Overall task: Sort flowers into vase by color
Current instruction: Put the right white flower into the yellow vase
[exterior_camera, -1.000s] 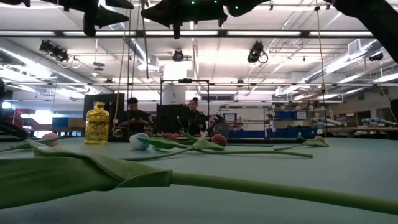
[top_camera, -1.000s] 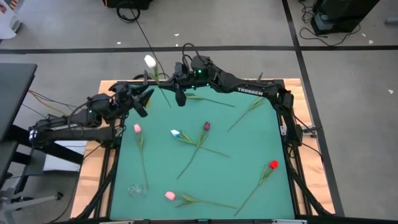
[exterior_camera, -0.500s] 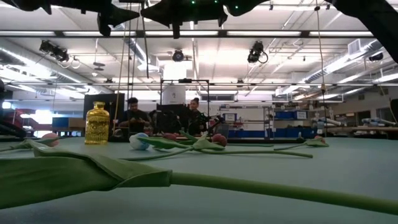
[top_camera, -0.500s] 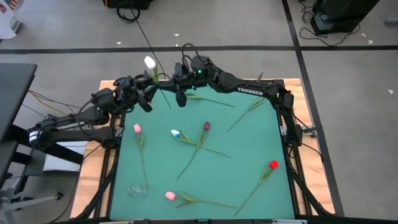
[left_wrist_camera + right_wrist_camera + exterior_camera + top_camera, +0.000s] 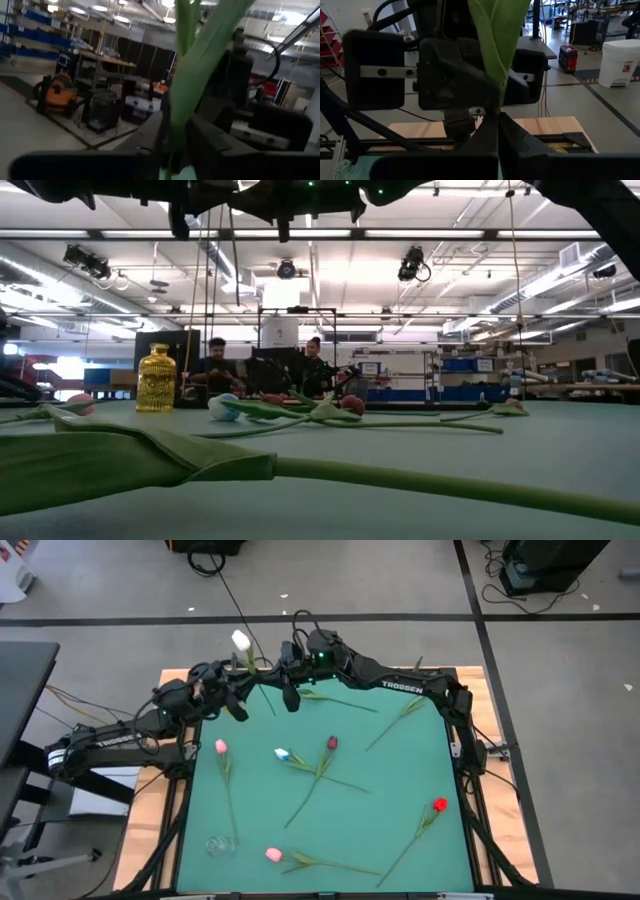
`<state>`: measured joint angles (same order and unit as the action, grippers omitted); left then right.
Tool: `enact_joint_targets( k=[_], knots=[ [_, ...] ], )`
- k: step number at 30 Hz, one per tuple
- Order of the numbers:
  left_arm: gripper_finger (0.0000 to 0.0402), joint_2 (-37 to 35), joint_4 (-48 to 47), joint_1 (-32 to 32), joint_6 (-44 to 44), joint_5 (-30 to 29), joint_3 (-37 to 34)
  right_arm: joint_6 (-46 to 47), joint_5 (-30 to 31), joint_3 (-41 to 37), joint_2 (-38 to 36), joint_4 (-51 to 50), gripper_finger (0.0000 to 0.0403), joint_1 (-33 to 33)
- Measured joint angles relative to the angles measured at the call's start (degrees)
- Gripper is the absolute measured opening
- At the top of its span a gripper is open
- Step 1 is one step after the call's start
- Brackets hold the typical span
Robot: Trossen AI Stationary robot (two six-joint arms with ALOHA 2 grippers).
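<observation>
A white flower [image 5: 240, 640] stands upright in the air over the table's far left corner, its green stem and leaf [image 5: 190, 85] between both grippers. My right gripper [image 5: 268, 678] is shut on the stem. My left gripper [image 5: 240, 698] faces it from the left and is closing on the same stem and leaf. On the green mat lie two pink flowers [image 5: 221, 747] [image 5: 272, 854], a maroon one [image 5: 332, 742], a red one [image 5: 440, 804] and a pale one [image 5: 281, 753]. A clear glass vase [image 5: 218, 844] stands near the front left. My left gripper is closing on the white flower's leaf and stem [image 5: 176, 131] between its two fingers [image 5: 150, 142], coming level from the table's left. The leaf rises upright out of the fingers, clear of the table. My right gripper pinches the stem at the leaf's base [image 5: 496, 102] between its two fingers [image 5: 516, 137], level from the table's right. The flower stands upright above the fingers, lifted clear of the mat.
Two more green stems [image 5: 335, 698] [image 5: 398, 720] lie on the mat at the far right. A gold jar [image 5: 157, 378] shows at the left in the low view. A big leaf [image 5: 130, 455] lies close before the low camera. People sit in the room behind.
My left gripper has moved toward the table's far right, up to the white flower's stem, and is closing on it. My right gripper and the flower have kept still.
</observation>
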<state>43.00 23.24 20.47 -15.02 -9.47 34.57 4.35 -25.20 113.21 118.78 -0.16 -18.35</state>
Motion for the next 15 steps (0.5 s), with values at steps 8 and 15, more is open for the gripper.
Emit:
enact_joint_targets(
  k=[8, 15],
  knots=[
    [0.0012, -0.37, 0.4, 0.0, 2.68, -0.12, 0.0, 2.14, 0.03, 0.0, -0.07, -0.16, 0.0063, -0.73],
    [0.0011, -2.14, -5.92, 0.37, 5.43, -1.05, 3.04, 0.1, 3.04, -0.09, -3.84, -8.48, 0.0129, -2.17]
  ],
)
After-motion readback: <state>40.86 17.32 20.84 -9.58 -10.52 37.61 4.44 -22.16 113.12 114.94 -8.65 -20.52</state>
